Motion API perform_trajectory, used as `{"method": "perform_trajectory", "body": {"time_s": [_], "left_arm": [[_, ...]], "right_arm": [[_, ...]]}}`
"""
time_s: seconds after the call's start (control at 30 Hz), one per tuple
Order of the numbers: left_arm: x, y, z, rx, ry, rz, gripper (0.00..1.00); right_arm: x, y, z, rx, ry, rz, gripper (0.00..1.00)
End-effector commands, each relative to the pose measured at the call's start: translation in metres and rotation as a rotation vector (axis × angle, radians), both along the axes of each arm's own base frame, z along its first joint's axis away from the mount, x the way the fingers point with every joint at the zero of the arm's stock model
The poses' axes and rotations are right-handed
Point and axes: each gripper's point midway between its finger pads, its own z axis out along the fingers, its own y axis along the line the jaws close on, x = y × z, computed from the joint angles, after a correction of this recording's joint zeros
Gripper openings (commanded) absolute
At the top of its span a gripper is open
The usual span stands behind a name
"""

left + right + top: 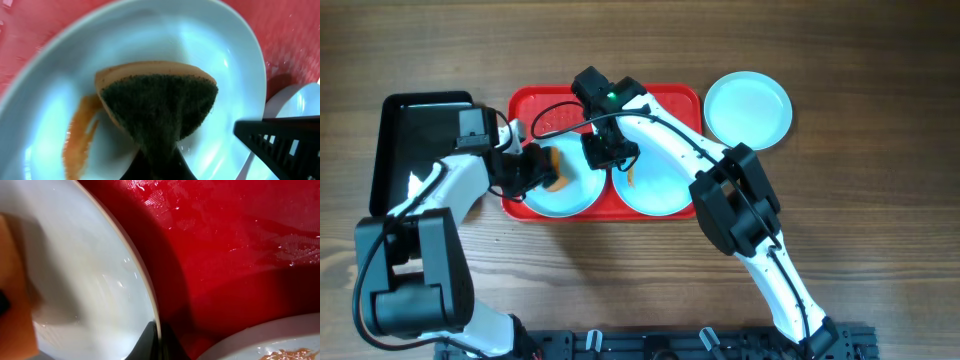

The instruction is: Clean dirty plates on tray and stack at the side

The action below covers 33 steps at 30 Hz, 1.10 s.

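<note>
Two pale plates lie on the red tray (670,98). My left gripper (532,172) is shut on a sponge (556,170) with an orange body and a dark green scrub face (160,102). It presses the sponge on the left plate (570,196). An orange smear (80,135) lies beside the sponge. My right gripper (605,152) is shut on that plate's rim (150,295), pinching it between its fingers (159,337). The right plate (660,188) has an orange smear (285,354). A third, clean plate (748,108) sits on the table right of the tray.
A glossy black tray (415,140) lies left of the red tray, under my left arm. My right arm reaches across the right plate. The right gripper's black finger (282,142) shows close to the sponge in the left wrist view.
</note>
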Motion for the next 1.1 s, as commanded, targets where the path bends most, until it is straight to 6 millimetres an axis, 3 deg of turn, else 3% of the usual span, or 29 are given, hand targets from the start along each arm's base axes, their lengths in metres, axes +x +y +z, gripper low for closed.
{"method": "perform_trajectory", "body": {"time_s": [0.0,0.17,0.47,0.67,0.83,1.07], "left_arm": [[-0.006,-0.017,-0.006,-0.023,0.001,-0.088,0.04],[-0.007,-0.015,-0.013,0.037,0.000,-0.118,0.04],[-0.022,0.042,-0.033,0.370,0.104,-0.041,0.04],[-0.027,0.074,-0.033,0.542,0.145,0.036,0.04],[-0.023,0.084,-0.022,0.583,0.125,0.127,0.04],[-0.006,0.072,0.021,0.510,-0.020,0.148,0.04]], "right_arm": [[0.003,0.000,-0.004,-0.021,-0.019,0.005,0.04],[0.004,0.000,-0.004,-0.020,-0.021,0.005,0.04],[0.004,0.000,-0.004,-0.021,-0.021,0.005,0.04],[0.004,0.000,-0.004,-0.021,-0.021,0.005,0.04],[0.004,0.000,-0.004,-0.024,-0.024,0.004,0.04],[0.005,-0.001,-0.005,-0.029,-0.029,0.003,0.04]]}}
